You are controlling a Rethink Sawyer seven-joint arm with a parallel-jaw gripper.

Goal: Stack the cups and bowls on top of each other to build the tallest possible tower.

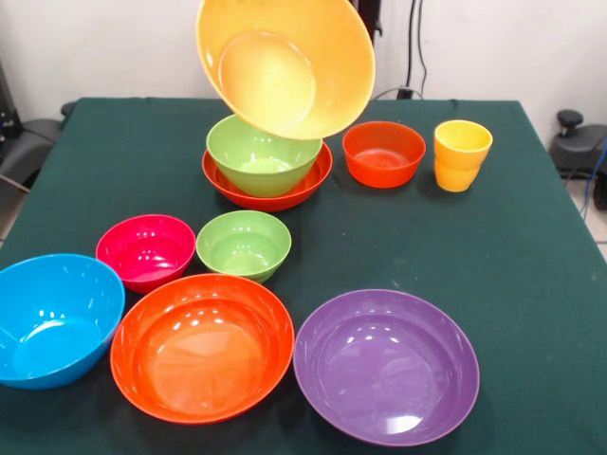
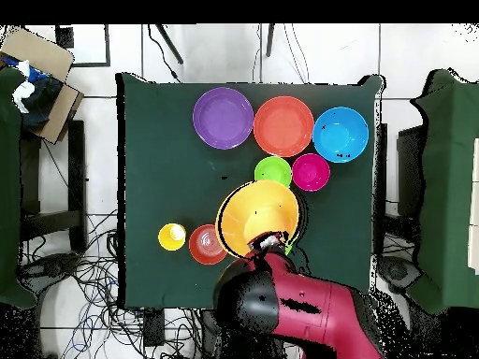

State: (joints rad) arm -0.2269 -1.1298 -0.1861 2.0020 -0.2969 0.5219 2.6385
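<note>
Nine bowls are counted. A large yellow-orange bowl (image 1: 285,62) is seen tilted in the air at 12 o'clock in the front view, its opening turned toward the camera, above a medium lime green bowl (image 1: 263,154) that is nested in a wide red-orange bowl (image 1: 268,185). At 3 o'clock from this pair a small red-orange bowl (image 1: 383,153) is placed, and just beside it, further right, two yellow-orange cups (image 1: 461,154) are stacked one in the other. A small magenta bowl (image 1: 145,250) and a small lime green bowl (image 1: 244,245) are set side by side near the middle. Along the near edge a blue bowl (image 1: 52,318) is found at 8 o'clock, a large orange bowl (image 1: 202,346) at 7 o'clock, and a purple bowl (image 1: 386,365) at 5 o'clock.

In the overhead view the red and black arm (image 2: 299,313) is seen to reach to the rim of the raised bowl; the gripper (image 2: 271,242) is mostly hidden there, but it is clenched on the bowl.

Everything is laid on a table with a dark green cloth (image 1: 531,246). A white wall (image 1: 95,47) with hanging cables is seen behind, and a pale tiled floor (image 2: 412,56) with a cardboard box (image 2: 42,79) is visible around the table.
</note>
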